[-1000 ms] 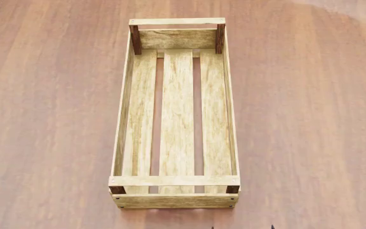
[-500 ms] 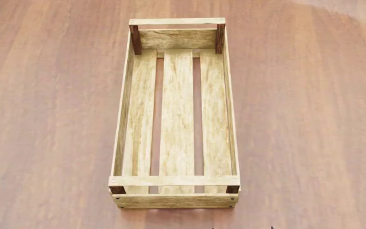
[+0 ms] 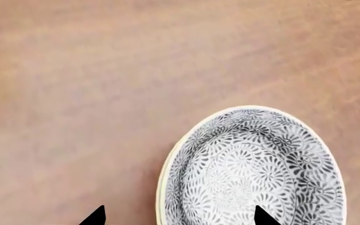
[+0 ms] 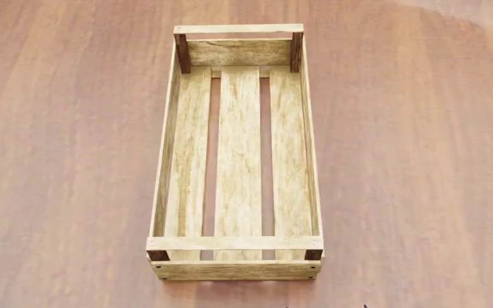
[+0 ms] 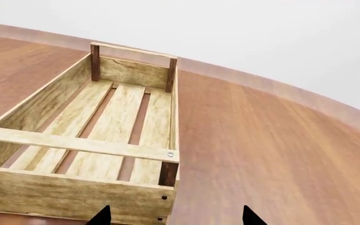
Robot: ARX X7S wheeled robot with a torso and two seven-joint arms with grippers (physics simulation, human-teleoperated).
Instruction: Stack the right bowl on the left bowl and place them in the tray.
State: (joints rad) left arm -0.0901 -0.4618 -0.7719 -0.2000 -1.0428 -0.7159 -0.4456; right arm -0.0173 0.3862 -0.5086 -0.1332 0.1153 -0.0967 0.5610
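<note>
Long rectangular light-wood tray (image 4: 238, 160) with three-slat floor, low rail sides and dark brown corner posts sits lengthwise in the middle of the reddish-brown wooden tabletop (image 4: 67, 160) in the head view, short end nearest the robot, nothing inside it. Gaps between slats show the tabletop underneath. Bare tabletop runs wide on both long sides of the tray and past its far end; a paler patch sits at the far right corner of the head view. Right wrist view: tray (image 5: 105, 140) seen from its near short end, near-right corner post (image 5: 167, 173) close to the camera, top rail across the near end, open tabletop (image 5: 273, 154) stretching along the tray's right side to the table's far curved edge, plain light wall beyond. Right gripper (image 5: 176, 216): only two black fingertips at the frame edge, spread well apart, nothing between them, hovering just off the tray's near-right corner. Left wrist view: round ceramic bowl with grey-white floral pattern and cream rim (image 3: 252, 171) rests on the tabletop (image 3: 105, 93), partly cut by the frame edge; only one bowl shows. Left gripper (image 3: 180, 216): two black fingertips spread wide, one tip over the bowl's inside, the other outside the rim over bare tabletop, so the rim lies between them; contact cannot be told.
</note>
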